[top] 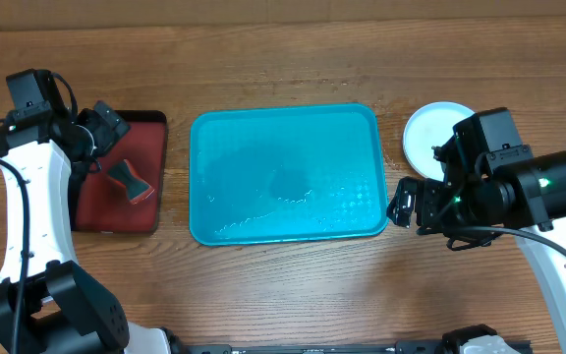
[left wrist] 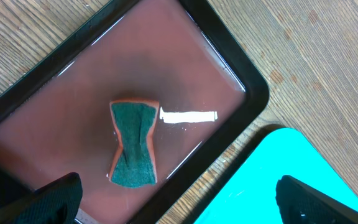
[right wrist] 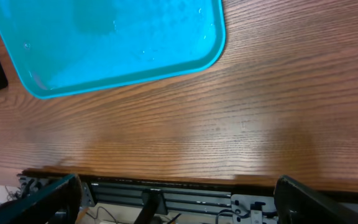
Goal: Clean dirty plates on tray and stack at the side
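Note:
The teal tray (top: pixel 263 157) lies in the middle of the table with nothing on it, its surface wet and glossy. A white plate (top: pixel 428 133) sits on the table to the tray's right, partly hidden by my right arm; the yellow-green and mint plates do not show. My right gripper (top: pixel 406 205) is open and empty beside the tray's near right corner; the right wrist view shows the tray (right wrist: pixel 117 43) and bare wood between the fingers (right wrist: pixel 179 202). My left gripper (top: pixel 104 128) is open and empty over the dark red tray, its fingers (left wrist: pixel 179 205) wide apart.
A narrow dark red tray (top: pixel 96 202) lies at the left, holding a green sponge with an orange edge (top: pixel 131 184), which also shows in the left wrist view (left wrist: pixel 133 146). The teal tray's corner (left wrist: pixel 291 180) is close beside it. The table's front edge (right wrist: pixel 185 177) is near my right gripper.

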Tool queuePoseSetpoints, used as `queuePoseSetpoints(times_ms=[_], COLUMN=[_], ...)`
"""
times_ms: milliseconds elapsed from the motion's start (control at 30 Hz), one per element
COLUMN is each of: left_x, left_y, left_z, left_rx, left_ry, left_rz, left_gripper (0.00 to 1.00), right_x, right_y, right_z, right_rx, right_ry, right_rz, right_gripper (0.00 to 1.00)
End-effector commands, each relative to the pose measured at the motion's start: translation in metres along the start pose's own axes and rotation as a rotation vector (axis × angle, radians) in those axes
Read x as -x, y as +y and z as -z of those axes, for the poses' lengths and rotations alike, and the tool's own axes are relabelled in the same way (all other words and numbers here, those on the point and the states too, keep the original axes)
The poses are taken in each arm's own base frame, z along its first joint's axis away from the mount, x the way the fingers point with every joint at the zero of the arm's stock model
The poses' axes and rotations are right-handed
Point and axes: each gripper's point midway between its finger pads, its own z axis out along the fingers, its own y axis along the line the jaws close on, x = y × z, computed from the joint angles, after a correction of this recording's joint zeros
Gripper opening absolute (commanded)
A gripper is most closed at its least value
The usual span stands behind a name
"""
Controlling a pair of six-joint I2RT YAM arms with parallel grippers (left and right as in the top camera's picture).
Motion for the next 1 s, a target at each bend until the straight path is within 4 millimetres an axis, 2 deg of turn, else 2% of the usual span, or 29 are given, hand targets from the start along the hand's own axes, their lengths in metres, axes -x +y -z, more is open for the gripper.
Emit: queuePoseSetpoints(times_ms=[0,100,133,267,367,467,600,733,967], left_x=[0.001,0.001,0.001,0.001,0.001,0.001,0.001,0.001,0.001], left_y=[-0.002,-0.002,-0.002,-0.002,-0.002,-0.002,-0.002,-0.002,-0.002], left_z=[-0.001,-0.001,-0.001,-0.001,-0.001,-0.001,-0.001,-0.001,-0.001], left_rx=[-0.007,-0.007,-0.007,-0.006,-0.007,-0.006,-0.006,-0.007,-0.006], left_ry=[0.003,0.003,0.003,0.003,0.003,0.003,0.003,0.003,0.003], left_rz=[0.003,0.003,0.003,0.003,0.003,0.003,0.003,0.003,0.003], left_gripper=[1.0,1.0,1.0,1.0,1.0,1.0,1.0,1.0,1.0], right_x=[0.012,0.023,0.026,0.015,0.005,-0.005,-0.01,0.0,0.021], right_y=[-0.001,0.003,0.007,0.007,0.003,-0.001,-0.007,-0.006,-0.015], right_z=[0.009,0.022,0.033,0.048,0.049,0.044,0.024,0.012,0.004], right_rx=[-0.013,0.015,0.052,0.138,0.181,0.212,0.241,0.261,0.264], right_ry=[-0.098,-0.218,-0.308,-0.512,-0.64,-0.76,-0.886,-0.955,-1.076], right_rz=[0.027,0.06,0.083,0.154,0.214,0.312,0.392,0.412,0.389], right_gripper=[1.0,1.0,1.0,1.0,1.0,1.0,1.0,1.0,1.0])
